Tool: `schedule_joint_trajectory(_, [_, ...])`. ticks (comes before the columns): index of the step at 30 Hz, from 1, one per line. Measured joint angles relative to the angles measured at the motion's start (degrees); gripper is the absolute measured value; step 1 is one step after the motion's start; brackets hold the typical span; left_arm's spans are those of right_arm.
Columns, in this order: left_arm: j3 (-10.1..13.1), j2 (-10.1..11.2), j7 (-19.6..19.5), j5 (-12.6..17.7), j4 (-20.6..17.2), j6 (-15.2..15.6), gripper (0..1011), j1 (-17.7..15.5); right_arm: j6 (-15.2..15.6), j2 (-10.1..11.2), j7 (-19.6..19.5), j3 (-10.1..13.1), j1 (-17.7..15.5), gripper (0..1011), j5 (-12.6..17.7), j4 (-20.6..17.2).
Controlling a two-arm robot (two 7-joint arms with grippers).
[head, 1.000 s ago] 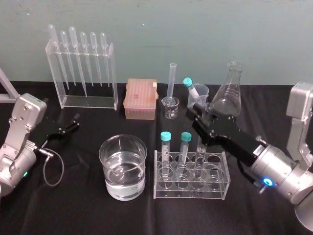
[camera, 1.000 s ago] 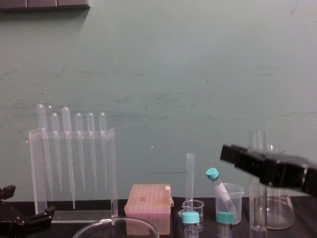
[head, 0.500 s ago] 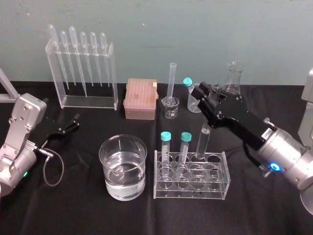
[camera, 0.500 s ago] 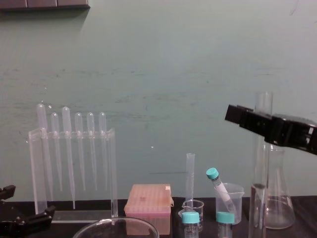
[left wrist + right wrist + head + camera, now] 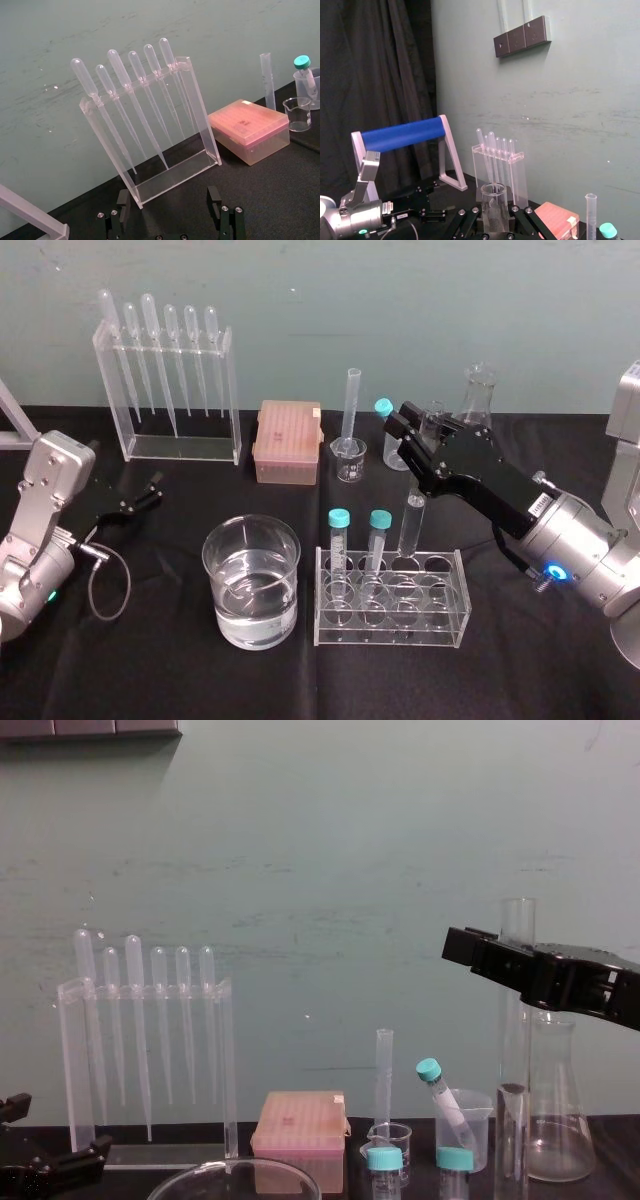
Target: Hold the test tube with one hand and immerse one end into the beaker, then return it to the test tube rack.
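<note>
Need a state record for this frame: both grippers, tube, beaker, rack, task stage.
right gripper: shut on the test tube, above the test tube rack
test tube: upright, rim above the jaws, lower end at a back-row hole; cannot tell if it is clear of the hole
beaker: left of the rack, partly filled with clear liquid, apart from the tube
left gripper: open, empty, parked at the robot's left
rack extras: two turquoise-capped tubes
stage: tube at the rack, not in the beaker

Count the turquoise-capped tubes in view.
3. Left tube and right tube stand upright in the rack; third tube leans in the cup behind it. The right end effector could hide more.
</note>
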Motion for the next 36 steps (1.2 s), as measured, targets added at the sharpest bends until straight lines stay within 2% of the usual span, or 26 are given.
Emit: schedule_joint_trajectory(36, [0.00, 0.00, 0.00, 0.00, 0.00, 0.00, 1000, 0.00, 0.01, -0.07, -0.05, 0.14, -0.07, 194, 0.12, 0.01])
